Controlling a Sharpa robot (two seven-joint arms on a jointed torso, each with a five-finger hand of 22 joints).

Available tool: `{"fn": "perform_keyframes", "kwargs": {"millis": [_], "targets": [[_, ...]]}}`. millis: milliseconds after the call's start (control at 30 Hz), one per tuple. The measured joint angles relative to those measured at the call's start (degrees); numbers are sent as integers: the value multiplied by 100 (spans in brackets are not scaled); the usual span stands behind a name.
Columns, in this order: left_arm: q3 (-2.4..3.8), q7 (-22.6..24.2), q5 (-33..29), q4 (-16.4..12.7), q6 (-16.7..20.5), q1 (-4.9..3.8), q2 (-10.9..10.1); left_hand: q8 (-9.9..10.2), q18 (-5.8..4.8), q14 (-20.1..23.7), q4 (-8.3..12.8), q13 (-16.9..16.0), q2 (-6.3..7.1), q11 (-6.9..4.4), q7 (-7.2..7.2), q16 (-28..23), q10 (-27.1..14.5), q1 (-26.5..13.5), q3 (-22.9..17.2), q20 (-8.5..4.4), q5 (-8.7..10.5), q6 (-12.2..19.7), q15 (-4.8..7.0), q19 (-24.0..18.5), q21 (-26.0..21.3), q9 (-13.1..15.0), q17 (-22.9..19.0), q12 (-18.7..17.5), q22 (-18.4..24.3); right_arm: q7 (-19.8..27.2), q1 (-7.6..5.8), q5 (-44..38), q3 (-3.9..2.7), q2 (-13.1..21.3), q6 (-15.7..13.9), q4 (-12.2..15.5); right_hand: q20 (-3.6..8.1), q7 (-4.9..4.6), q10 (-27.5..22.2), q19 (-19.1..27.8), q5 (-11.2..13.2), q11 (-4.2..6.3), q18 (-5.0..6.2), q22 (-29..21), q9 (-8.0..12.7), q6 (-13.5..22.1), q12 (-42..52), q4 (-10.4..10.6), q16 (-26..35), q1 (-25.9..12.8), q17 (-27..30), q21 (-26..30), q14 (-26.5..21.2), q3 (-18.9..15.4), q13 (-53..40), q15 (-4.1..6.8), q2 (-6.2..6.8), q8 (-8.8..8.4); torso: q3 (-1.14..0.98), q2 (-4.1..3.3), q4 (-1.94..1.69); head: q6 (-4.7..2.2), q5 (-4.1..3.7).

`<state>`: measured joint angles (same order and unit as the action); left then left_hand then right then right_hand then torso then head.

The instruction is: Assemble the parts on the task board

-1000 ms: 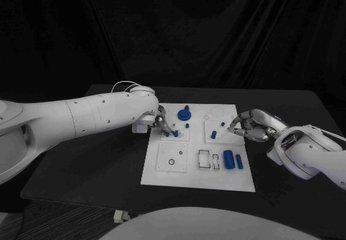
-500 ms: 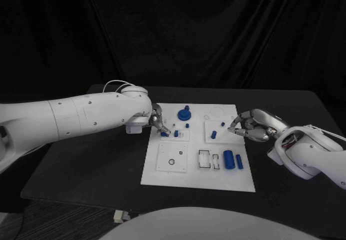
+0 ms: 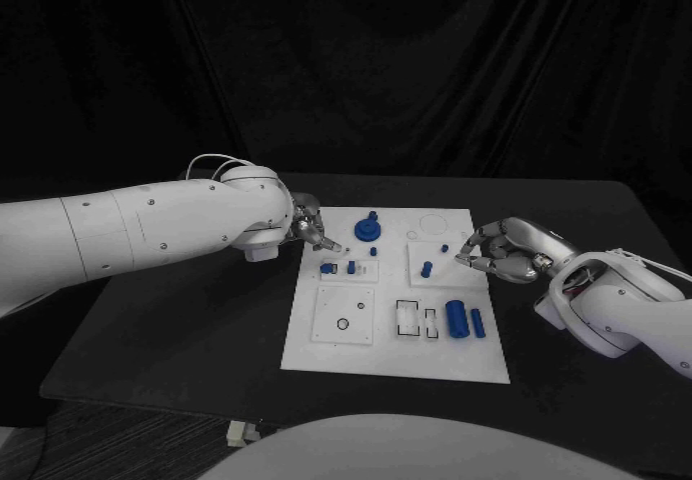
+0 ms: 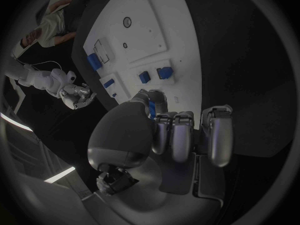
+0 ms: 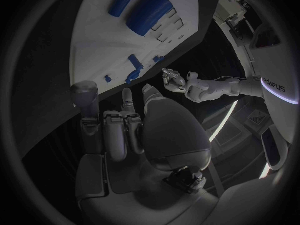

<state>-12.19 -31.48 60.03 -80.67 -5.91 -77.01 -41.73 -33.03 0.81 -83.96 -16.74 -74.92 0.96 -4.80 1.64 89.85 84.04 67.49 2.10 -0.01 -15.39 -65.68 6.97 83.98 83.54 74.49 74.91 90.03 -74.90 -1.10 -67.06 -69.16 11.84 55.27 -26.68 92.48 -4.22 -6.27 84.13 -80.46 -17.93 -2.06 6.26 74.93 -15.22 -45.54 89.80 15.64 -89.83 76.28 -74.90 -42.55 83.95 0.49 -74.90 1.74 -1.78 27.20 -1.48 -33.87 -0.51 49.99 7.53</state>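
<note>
The task board (image 3: 346,345) lies in the middle of the black worktop (image 3: 173,330), with blue parts (image 3: 457,318) lying and standing on it. The left hand (image 3: 309,226) hovers at the board's far left edge, fingers curled in; whether they pinch anything I cannot tell. The right hand (image 3: 500,252) sits at the board's right edge, fingers curled closed, holding nothing visible.

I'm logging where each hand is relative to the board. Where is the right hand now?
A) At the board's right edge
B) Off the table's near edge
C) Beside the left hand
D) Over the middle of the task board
A: in the head view the right hand sits at the right edge of the task board, across the board from the left hand.
</note>
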Motion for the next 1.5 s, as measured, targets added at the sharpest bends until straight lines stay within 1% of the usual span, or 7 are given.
{"fn": "perform_keyframes", "kwargs": {"millis": [100,167,333,467,667,867,1500], "targets": [[0,134,11,18,141,-7,-8,150,0,1,7,0,-19,0,-8,0,0,-20,41,0,81,73,1,0,0,-52,0,0,0,-3,1,0,0,-4,4,-3,0,0,0,0,0,0,0,0,0,0,0,0,0,20,0,0,0,0,0,0,-5,14,0,-2,0,0,1],[0,193,15,53,191,-9,-9,540,0,1,-2,0,-48,0,-23,0,0,-48,69,0,116,273,1,0,-50,-187,0,-64,0,-4,1,0,0,-4,7,-4,0,0,0,0,0,0,0,0,0,0,0,0,0,19,0,0,0,0,-2,0,-5,14,0,-2,0,0,1],[0,260,22,153,224,-13,-47,1037,94,-2,-7,0,-161,115,-177,0,-9,-161,247,0,201,626,-86,0,-377,-469,0,-312,0,-8,2,0,0,4,13,-3,0,0,0,0,0,0,0,-1,0,0,0,0,0,19,0,0,0,0,-5,0,-5,14,0,-2,0,0,-21],[-3,244,27,214,155,-13,-70,1199,93,-9,-10,0,-229,175,-257,0,-11,-229,390,63,-61,765,-135,0,-401,-591,0,-312,-2,-10,2,0,0,11,16,3,0,0,0,0,0,0,0,-1,0,0,0,0,0,19,0,0,0,0,-4,0,-4,14,1,-3,1,0,-33],[-3,186,32,278,-19,23,-46,1234,93,-7,-2,0,-235,177,-289,0,-9,-271,463,104,-141,797,-136,1,-426,-623,0,-312,-5,-14,3,0,0,11,19,10,0,0,0,0,0,0,0,-1,0,0,0,0,0,18,0,0,0,0,-4,0,-4,14,1,-6,4,0,-1],[-6,175,33,366,-138,115,7,1437,93,-8,-4,0,-341,268,-385,0,-1,-418,757,159,261,996,-222,10,-485,-789,0,-312,-4,-17,3,0,0,8,20,15,0,0,0,0,0,0,0,-2,0,0,0,0,0,18,0,0,0,0,-3,0,-4,14,1,-10,4,0,-10],[-7,356,-20,614,-309,329,114,2417,92,9,7,-1,-578,464,-578,0,-8,-244,1342,328,332,997,-382,-81,-599,-2530,0,-334,-3,-29,4,0,0,27,21,35,0,0,0,0,0,0,0,-2,0,0,0,0,0,18,0,0,0,0,-2,0,-4,14,2,-11,1,0,-7]]}}
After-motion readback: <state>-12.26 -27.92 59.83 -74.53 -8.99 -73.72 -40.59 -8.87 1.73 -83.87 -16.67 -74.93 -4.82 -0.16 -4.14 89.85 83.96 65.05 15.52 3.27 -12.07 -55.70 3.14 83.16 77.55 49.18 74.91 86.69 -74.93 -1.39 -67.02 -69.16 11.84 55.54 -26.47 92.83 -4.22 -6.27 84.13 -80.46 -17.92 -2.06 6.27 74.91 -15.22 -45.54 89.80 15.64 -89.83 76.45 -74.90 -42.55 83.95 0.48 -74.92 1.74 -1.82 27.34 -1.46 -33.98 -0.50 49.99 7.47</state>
